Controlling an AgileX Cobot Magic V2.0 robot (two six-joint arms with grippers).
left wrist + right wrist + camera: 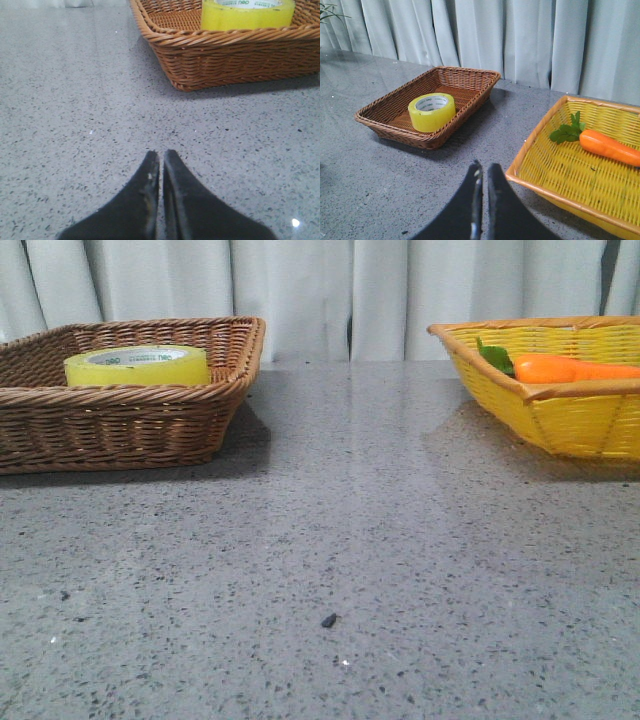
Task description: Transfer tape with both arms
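Note:
The yellow tape roll (137, 365) lies flat in the brown wicker basket (120, 425) at the back left of the table. It also shows in the left wrist view (247, 15) and in the right wrist view (431, 111). My left gripper (161, 155) is shut and empty, low over the bare table, some way short of the brown basket (225, 55). My right gripper (484, 167) is shut and empty, above the table next to the near corner of the yellow basket (560, 192). Neither gripper shows in the front view.
An orange carrot with green leaves (570, 368) lies in the yellow basket (560, 420) at the back right; it also shows in the right wrist view (607, 146). Grey speckled tabletop (330, 570) lies between the baskets. A white curtain (330, 290) hangs behind.

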